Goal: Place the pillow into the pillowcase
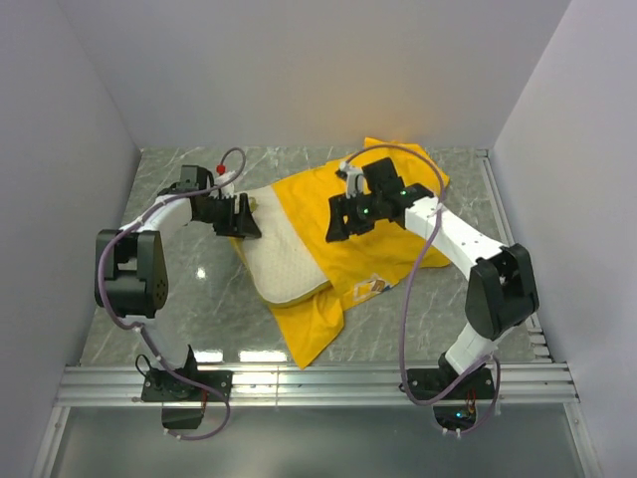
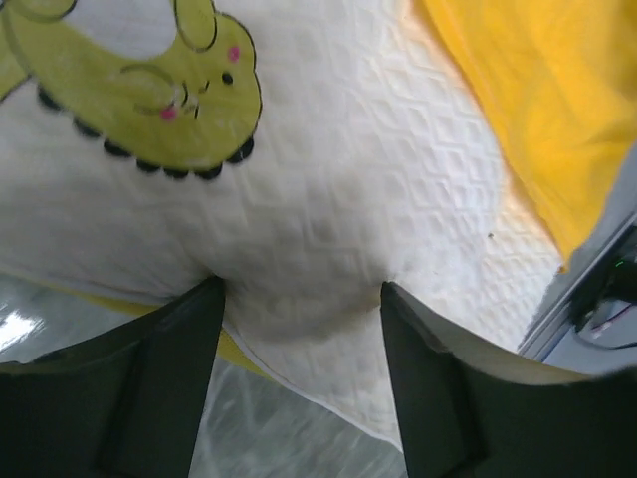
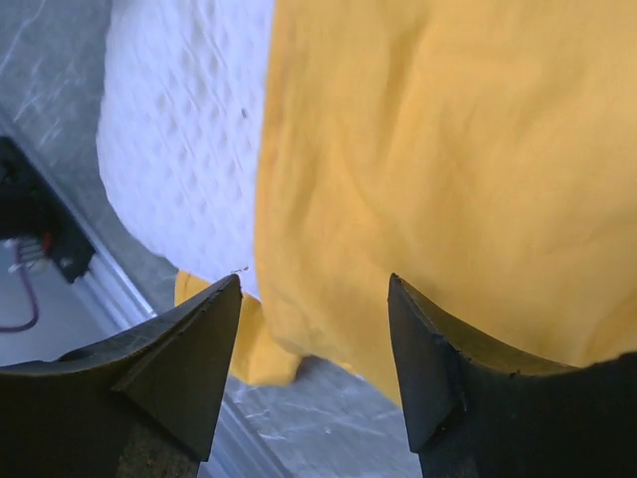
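Note:
The cream-white quilted pillow (image 1: 284, 261) lies left of centre, its right side under the bright yellow pillowcase (image 1: 373, 249), which spreads toward the back right. My left gripper (image 1: 245, 215) is at the pillow's far left corner. In the left wrist view it (image 2: 299, 294) stands open, both fingertips pressed into the pillow (image 2: 348, 179) edge, which bulges between them; a yellow-green cartoon logo (image 2: 149, 90) shows, and the pillowcase (image 2: 537, 110) lies beyond. My right gripper (image 1: 336, 221) hovers open over the pillowcase (image 3: 448, 149), nothing between its fingers (image 3: 314, 289), the pillow (image 3: 184, 129) to its left.
The marble table (image 1: 169, 299) is boxed in by grey walls at left, back and right. A metal rail (image 1: 318, 383) runs along the near edge and another (image 1: 498, 199) along the right side. Loose cables arch over both arms.

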You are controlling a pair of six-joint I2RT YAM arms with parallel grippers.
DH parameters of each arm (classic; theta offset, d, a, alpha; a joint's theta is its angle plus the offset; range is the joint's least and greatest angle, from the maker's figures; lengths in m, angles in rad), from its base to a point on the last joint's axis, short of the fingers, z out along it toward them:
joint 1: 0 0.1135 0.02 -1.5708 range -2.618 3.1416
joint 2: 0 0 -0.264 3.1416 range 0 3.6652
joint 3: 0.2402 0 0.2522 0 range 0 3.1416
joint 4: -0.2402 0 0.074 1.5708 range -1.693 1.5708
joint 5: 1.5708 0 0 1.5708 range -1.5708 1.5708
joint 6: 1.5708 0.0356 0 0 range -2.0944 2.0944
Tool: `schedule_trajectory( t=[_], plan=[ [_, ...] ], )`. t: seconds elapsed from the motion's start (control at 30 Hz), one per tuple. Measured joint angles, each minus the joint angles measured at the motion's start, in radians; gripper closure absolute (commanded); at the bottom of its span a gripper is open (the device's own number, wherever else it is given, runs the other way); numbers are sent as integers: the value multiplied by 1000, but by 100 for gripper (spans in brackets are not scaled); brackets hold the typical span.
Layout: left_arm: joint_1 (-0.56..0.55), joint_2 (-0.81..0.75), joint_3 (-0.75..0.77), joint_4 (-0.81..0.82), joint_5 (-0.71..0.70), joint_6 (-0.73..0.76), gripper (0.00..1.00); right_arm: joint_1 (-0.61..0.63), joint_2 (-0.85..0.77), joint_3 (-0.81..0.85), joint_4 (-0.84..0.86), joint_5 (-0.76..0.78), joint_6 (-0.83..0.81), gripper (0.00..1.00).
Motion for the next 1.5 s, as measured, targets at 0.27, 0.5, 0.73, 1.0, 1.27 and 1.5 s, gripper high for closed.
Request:
schedule_trajectory(
  t=[0.27, 0.5, 0.73, 1.0, 1.27, 1.5],
  plan=[
    [14, -238, -183, 210, 13, -156, 9, 5, -16, 210, -54, 270, -33, 31],
    [10, -285, -273, 366, -13, -309, 12, 116, 205, 466, -33, 377, -17, 32],
    [4, -185, -308, 460, -53, -427, 11, 163, 510, 727, -10, 477, 23, 30],
    [0, -171, -308, 515, -99, -468, 8, 182, 640, 784, 42, 535, 35, 33],
    [-1, -93, -293, 549, -137, -510, 11, 186, 674, 784, 62, 521, 19, 57],
    [-1, -16, -240, 582, -129, -537, 31, 196, 678, 810, 68, 494, -3, 100]
  ],
)
